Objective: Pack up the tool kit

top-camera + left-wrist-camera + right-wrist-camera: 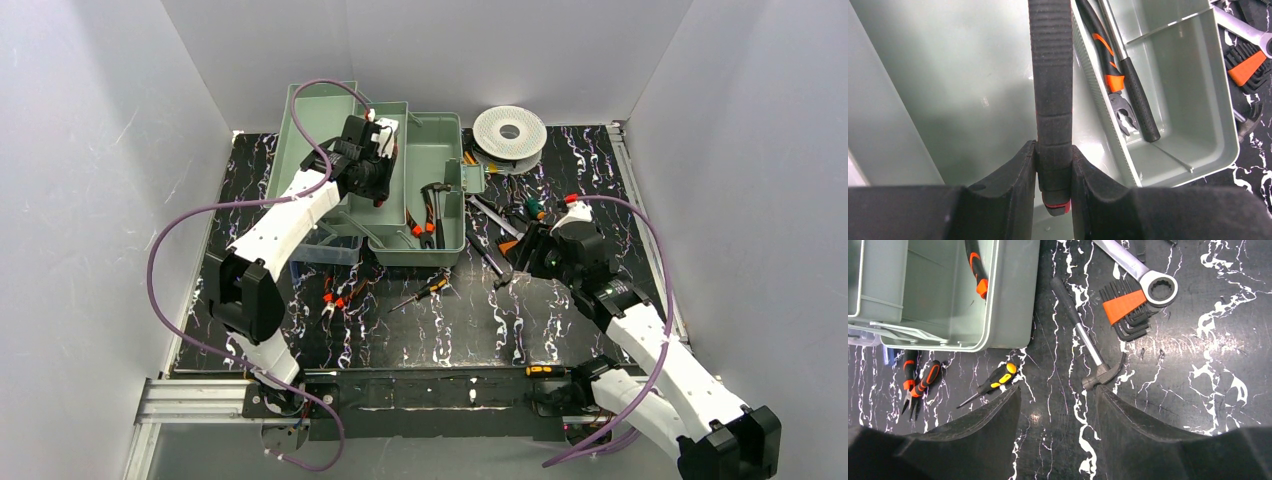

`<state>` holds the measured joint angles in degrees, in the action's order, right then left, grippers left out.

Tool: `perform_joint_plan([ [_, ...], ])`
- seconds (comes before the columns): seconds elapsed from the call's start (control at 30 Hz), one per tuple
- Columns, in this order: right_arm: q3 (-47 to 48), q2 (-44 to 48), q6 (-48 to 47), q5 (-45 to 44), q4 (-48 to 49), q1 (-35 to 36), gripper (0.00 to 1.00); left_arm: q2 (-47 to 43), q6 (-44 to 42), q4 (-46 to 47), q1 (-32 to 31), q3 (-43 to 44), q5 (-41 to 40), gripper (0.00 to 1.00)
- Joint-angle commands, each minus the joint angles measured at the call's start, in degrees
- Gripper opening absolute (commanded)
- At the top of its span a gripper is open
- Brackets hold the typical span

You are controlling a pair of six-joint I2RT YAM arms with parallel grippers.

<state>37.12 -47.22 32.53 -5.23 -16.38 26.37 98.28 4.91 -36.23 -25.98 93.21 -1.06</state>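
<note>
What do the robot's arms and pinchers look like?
The left arm and right arm are white with black joints. A purple cable loops along each. The left gripper and right gripper are black, each with two thick wedge-shaped fingers.

Pliers [1114, 81] in toolbox [415, 257], hammer [1088, 347] right of it on table [450, 335], screwdriver [993, 382] before it, spool [509, 131] seemingly at back edge

Hammer [1080, 330] just ahead of spread gripper [1055, 397]
</note>
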Motion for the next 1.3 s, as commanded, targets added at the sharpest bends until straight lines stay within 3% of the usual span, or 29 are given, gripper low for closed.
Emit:
perform_joint_plan([
  [0.0, 2.06, 0.38, 0.16, -2.24, 0.49, 0.0, 0.64, -0.44, -1.01, -0.87, 0.3, -0.6, -2.01, 0.17],
  [0.1, 2.26, -0.07, 0.18, -2.15, 0.82, 0.0, 0.64, -0.44, -1.31, -1.96, 0.25, 0.23, -0.57, 0.35],
  [0.2, 2.75, -0.75, -0.08, -1.68, 0.7, -0.05, 0.64, -3.81, -1.75, 0.48, -0.62, -1.19, 1.06, 0.7],
  [0.23, 2.77, -0.83, -0.25, -1.42, 0.78, -0.09, 0.64, -5.07, -2.02, 1.63, -1.03, -2.04, 1.06, 0.78],
  [0.37, 2.94, -0.85, -0.35, -1.39, 0.72, -0.17, 0.64, -9.68, -1.73, 2.35, -3.1, -3.09, -0.13, 0.97],
  [0.5, 3.47, -1.3, -1.22, -2.63, 0.08, -0.26, 0.64, -15.65, -0.42, 3.08, -4.32, -5.55, 3.68, 0.98],
  [0.63, 4.06, -2.3, -3.81, 1.51, 1.52, -0.27, 0.64, -23.06, -2.24, 6.27, -5.91, -10.48, 8.54, 0.98],
  [0.9, 6.82, -8.16, -11.63, 4.07, 0.65, -0.27, 0.67, -37.87, -7.67, 17.93, -9.66, -30.42, 11.48, 0.98],
  [1.03, 12.83, -16.49, -11.79, -0.23, -6.84, -0.34, 0.69, -41.54, -10.01, 19.46, -9.77, -36.41, 9.56, 0.98],
  [1.27, 20.91, -29.15, -8.5, -9.57, -11.29, -2.04, 0.69, -46.02, -11.95, 24.01, -9.77, -42.04, 6.51, 0.98],
])
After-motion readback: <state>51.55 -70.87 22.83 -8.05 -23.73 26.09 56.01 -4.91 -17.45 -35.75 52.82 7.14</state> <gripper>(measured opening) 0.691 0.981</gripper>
